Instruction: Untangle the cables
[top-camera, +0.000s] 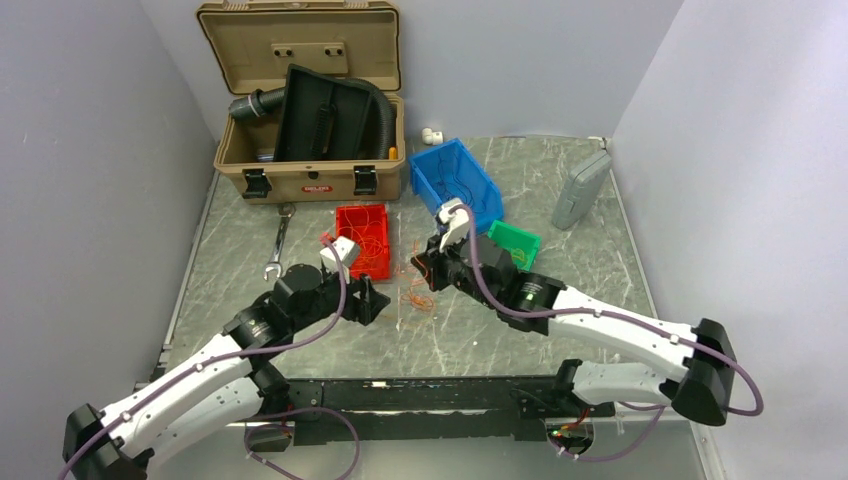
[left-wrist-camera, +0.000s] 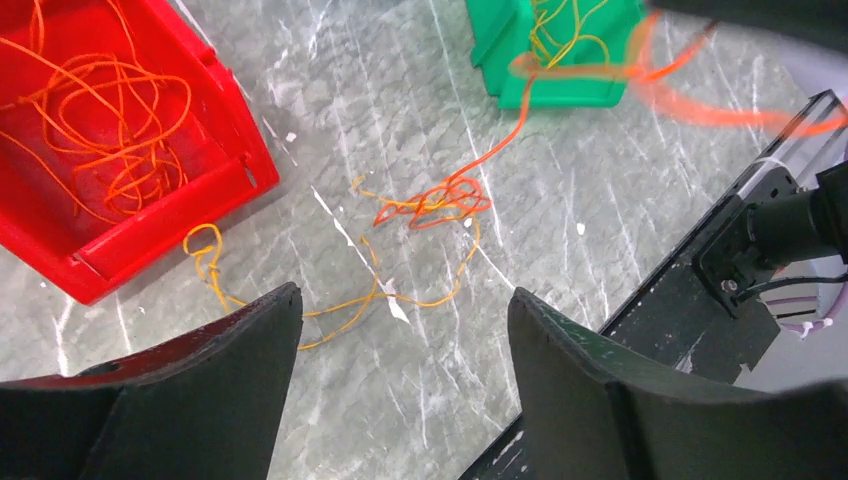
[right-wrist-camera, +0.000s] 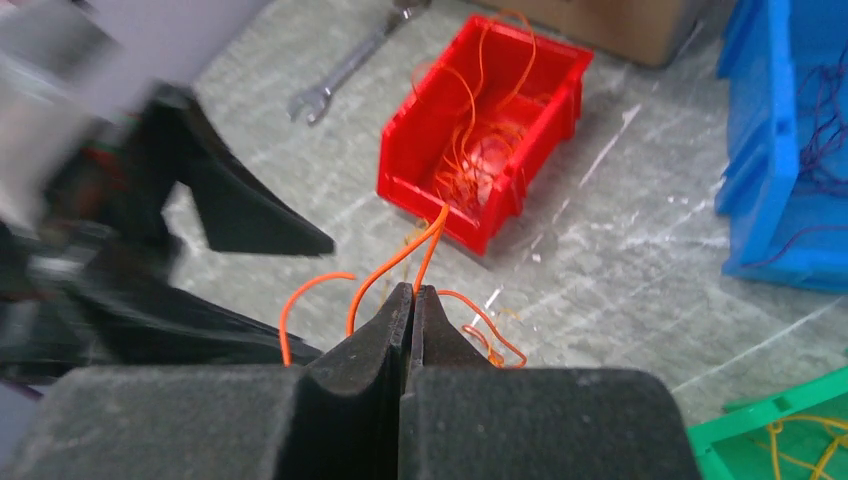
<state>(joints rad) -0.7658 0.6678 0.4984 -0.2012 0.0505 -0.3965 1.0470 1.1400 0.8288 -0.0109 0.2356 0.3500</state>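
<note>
A tangle of thin orange and yellow cables (top-camera: 415, 290) lies on the marble table between my two grippers. In the left wrist view it is an orange-red knot (left-wrist-camera: 435, 205) with a yellow strand (left-wrist-camera: 340, 305) trailing toward the red bin. My right gripper (right-wrist-camera: 412, 290) is shut on an orange cable (right-wrist-camera: 435, 235) and holds it above the table (top-camera: 425, 262). The strand rises in a slack curve from the knot, blurred (left-wrist-camera: 700, 110). My left gripper (left-wrist-camera: 400, 310) is open and empty, well above the table just short of the yellow strand (top-camera: 375, 300).
A red bin (top-camera: 345, 215) holds orange wires, a green bin (top-camera: 520, 235) yellow wires, and a blue bin (top-camera: 440, 185) dark wires. A tan toolbox (top-camera: 300, 180) with a black hose stands at the back left. A wrench (top-camera: 280, 240) and a grey case (top-camera: 580, 190) lie on the table.
</note>
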